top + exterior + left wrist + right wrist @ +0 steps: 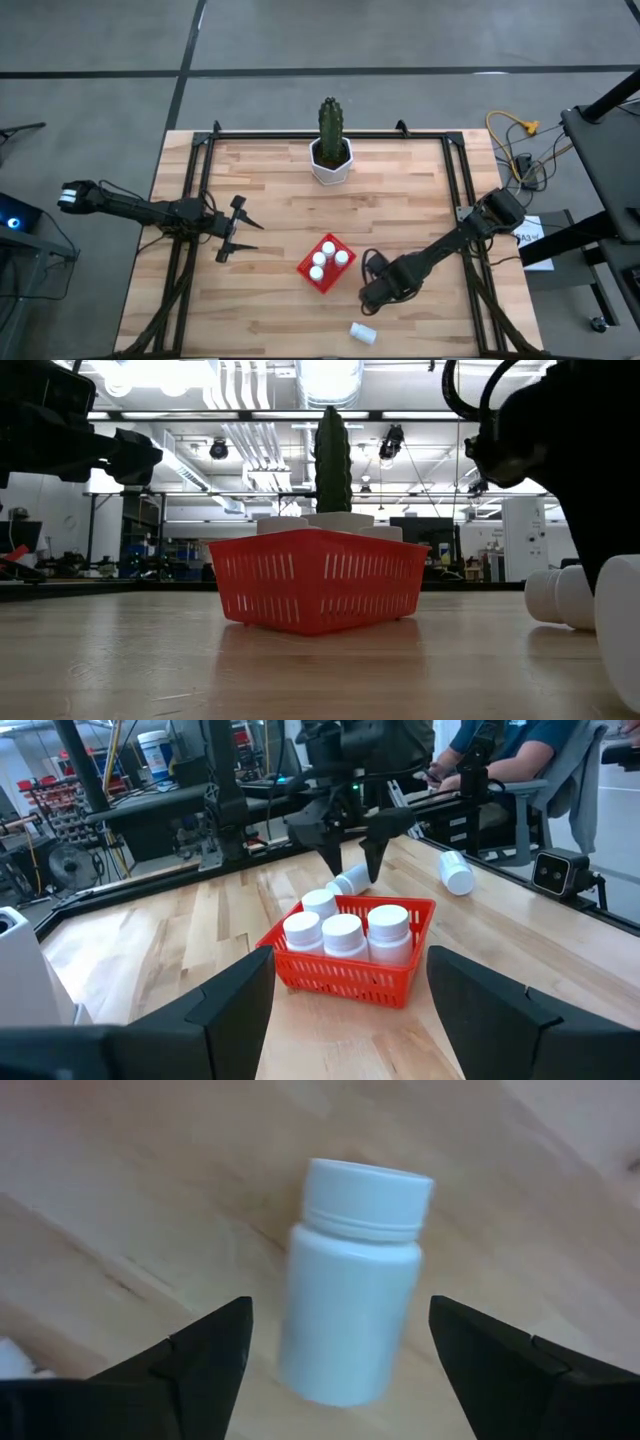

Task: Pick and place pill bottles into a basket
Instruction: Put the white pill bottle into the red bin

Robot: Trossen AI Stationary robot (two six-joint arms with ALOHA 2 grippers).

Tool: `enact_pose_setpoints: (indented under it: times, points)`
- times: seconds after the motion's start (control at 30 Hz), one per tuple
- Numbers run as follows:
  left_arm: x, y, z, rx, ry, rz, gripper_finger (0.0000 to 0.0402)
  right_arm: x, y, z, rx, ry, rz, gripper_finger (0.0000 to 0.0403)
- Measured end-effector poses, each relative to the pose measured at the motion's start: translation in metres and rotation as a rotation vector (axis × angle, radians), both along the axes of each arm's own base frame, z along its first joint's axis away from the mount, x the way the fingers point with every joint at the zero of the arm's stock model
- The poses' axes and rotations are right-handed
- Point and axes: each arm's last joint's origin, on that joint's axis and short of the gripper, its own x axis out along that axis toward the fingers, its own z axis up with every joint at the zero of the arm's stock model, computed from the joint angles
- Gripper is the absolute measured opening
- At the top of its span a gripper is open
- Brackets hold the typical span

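The red basket [325, 266] stands at the table's middle near side and holds several white pill bottles [343, 934], upright. My right gripper [371, 297] points down, open, just right of the basket, over a pill bottle [352, 1295] that lies on its side on the wood. Its fingers stand on either side of this bottle without touching it. In the high view that bottle is hidden under the gripper. Another pill bottle [363, 333] lies on its side near the front edge. My left gripper [257, 236] waits open and level, left of the basket.
A cactus in a white pot [331, 150] stands at the far middle of the table. Black frame rails [462, 200] run along the table's sides. A seated person [520, 750] shows beyond the table. Bare wood lies left and right of the basket.
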Motion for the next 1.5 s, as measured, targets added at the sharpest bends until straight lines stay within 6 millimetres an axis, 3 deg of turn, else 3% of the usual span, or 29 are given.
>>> enact_pose_setpoints:
  times: [0.8,1.5]
  points:
    - [0.0,0.0,0.0,0.0,0.0,-0.001,0.0244,-0.003,0.0,-0.018,0.065,-0.044,-0.019,0.0263]
    - [0.0,0.0,0.0,0.0,0.0,0.0,0.0244,-0.009,0.007,-0.019,0.086,-0.013,0.009,0.0246]
